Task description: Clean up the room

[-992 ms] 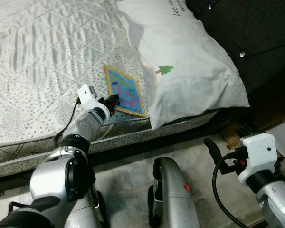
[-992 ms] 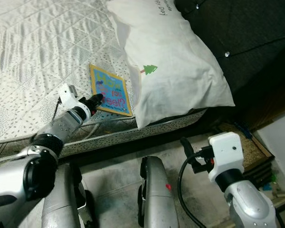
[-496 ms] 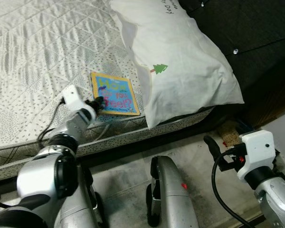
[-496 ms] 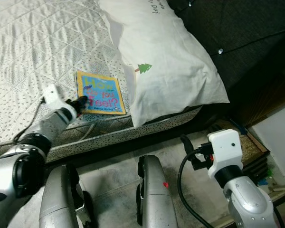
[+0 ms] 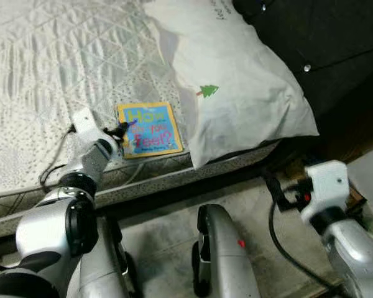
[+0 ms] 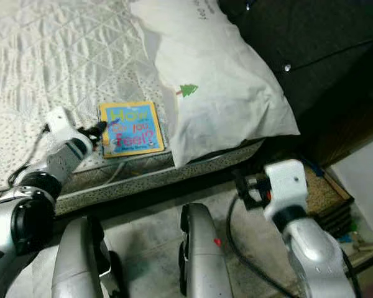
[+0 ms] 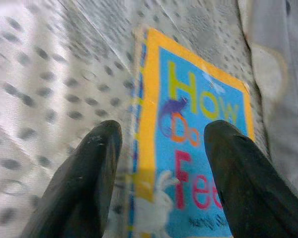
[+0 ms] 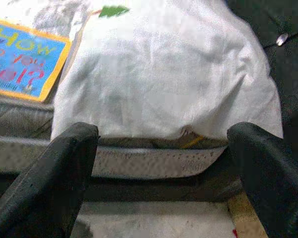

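A picture book (image 5: 148, 129) with a yellow border and blue cover lies flat on the white mattress (image 5: 50, 74), near its front edge and just left of the pillow. My left gripper (image 5: 118, 131) sits at the book's left edge. In the left wrist view the left gripper (image 7: 164, 131) is open, one finger over the sheet and the other over the book (image 7: 198, 144). My right gripper (image 5: 275, 187) hangs open below the mattress edge, facing the pillow's lower corner. The right wrist view shows the right gripper (image 8: 164, 134) with nothing between its fingers.
A large white pillow (image 5: 236, 81) with a small green tree print lies right of the book and overhangs the mattress corner. A dark tufted headboard (image 5: 336, 37) stands behind it. My silver leg (image 5: 221, 248) is over the tiled floor (image 5: 161, 242).
The book has turned squarer to the mattress edge and lies a little further left of the pillow. My left gripper stayed at its left edge. My right arm edged closer to the bed.
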{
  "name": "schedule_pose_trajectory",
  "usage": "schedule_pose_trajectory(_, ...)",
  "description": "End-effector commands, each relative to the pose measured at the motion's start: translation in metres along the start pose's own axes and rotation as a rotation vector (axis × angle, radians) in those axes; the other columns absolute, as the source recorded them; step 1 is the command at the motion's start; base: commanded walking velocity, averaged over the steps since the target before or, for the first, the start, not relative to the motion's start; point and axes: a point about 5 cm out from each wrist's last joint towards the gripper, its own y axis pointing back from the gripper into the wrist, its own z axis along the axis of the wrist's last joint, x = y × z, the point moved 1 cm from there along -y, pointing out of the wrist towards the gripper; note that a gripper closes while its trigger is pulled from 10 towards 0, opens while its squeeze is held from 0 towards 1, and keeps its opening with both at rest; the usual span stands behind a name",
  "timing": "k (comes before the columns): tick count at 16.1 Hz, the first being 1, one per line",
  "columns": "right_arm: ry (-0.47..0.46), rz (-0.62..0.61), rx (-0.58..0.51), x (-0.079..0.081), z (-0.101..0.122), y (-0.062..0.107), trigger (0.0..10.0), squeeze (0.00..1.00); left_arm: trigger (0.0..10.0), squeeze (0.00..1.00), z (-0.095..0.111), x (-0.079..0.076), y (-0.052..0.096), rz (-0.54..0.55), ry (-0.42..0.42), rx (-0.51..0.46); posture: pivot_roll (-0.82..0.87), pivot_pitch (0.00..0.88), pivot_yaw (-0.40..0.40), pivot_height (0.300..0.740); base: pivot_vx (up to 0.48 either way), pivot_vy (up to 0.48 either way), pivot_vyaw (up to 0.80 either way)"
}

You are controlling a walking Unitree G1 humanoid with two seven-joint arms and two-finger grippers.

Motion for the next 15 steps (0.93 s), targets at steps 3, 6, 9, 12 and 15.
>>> schedule_pose_trajectory(3,-0.037,-0.004,-0.047,0.007,0.002,-0.022,10.0,0.00,10.0,1.00,0.011,0.016,0.004,0.060,-0.079,-0.071,-0.18,0.131,-0.058,0.560,0.000,0.000,0.00)
schedule_pose_trajectory(6,-0.117,0.022,-0.096,0.028,0.005,-0.056,10.0,0.00,10.0,1.00,0.014,0.044,0.020,0.122,-0.156,-0.182,-0.06,0.087,-0.046,0.560,0.000,0.000,0.00)
schedule_pose_trajectory(9,-0.172,0.039,-0.127,0.041,0.009,-0.084,10.0,0.00,10.0,1.00,0.024,0.059,0.039,0.162,-0.151,-0.307,0.02,0.038,-0.047,0.560,0.000,0.000,0.00)
schedule_pose_trajectory(12,-0.218,0.055,-0.185,0.050,0.020,-0.106,10.0,0.00,10.0,1.00,0.025,0.053,0.065,0.158,-0.210,-0.410,0.08,0.000,-0.048,0.560,0.000,0.000,0.00)
schedule_pose_trajectory(15,-0.295,0.062,-0.256,0.059,0.036,-0.122,10.0,0.00,10.0,1.00,0.007,0.025,0.092,0.083,-0.288,-0.447,0.10,0.000,-0.037,0.575,0.000,0.000,0.00)
